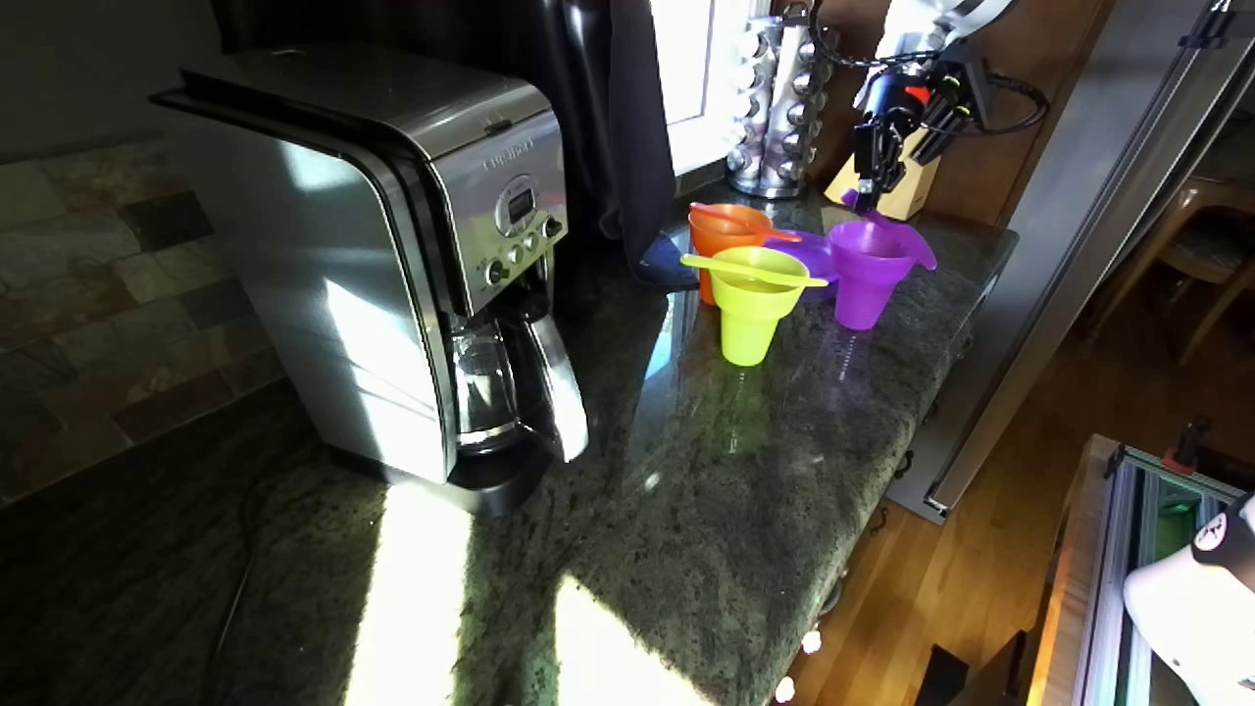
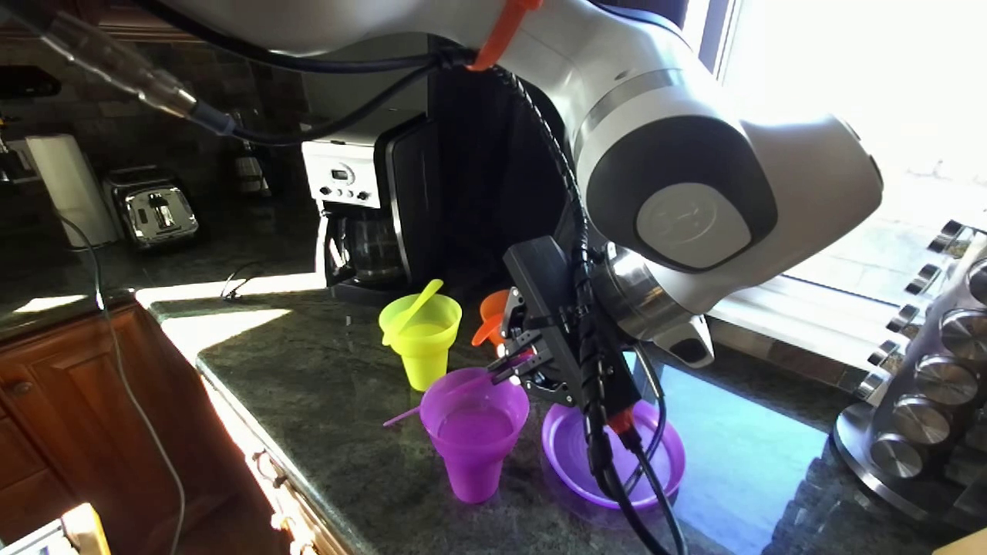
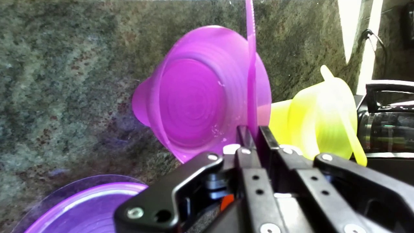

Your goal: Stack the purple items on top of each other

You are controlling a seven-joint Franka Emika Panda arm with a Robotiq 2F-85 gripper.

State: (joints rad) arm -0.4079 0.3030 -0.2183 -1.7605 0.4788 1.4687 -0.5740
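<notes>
The purple items here are a cup, a spoon and a shallow dish, not funnels. The purple cup (image 1: 863, 279) stands upright on the counter and shows in both exterior views (image 2: 472, 439) and in the wrist view (image 3: 194, 100). My gripper (image 3: 253, 131) is shut on the purple spoon (image 3: 251, 71), which stretches across the cup's mouth. I cannot tell whether the spoon touches the rim. In an exterior view the gripper (image 2: 501, 376) is just above the cup's rim. The round purple dish (image 2: 574, 474) lies on the counter beside the cup, partly behind cables; the wrist view shows its edge (image 3: 87, 210).
A yellow-green cup (image 1: 750, 319) with a spoon across its top stands close to the purple cup. An orange cup (image 1: 721, 230) with an orange spoon is behind it. A coffee maker (image 1: 500, 226), a spice rack (image 1: 775, 118) and a wooden block (image 1: 907, 188) also stand on the counter.
</notes>
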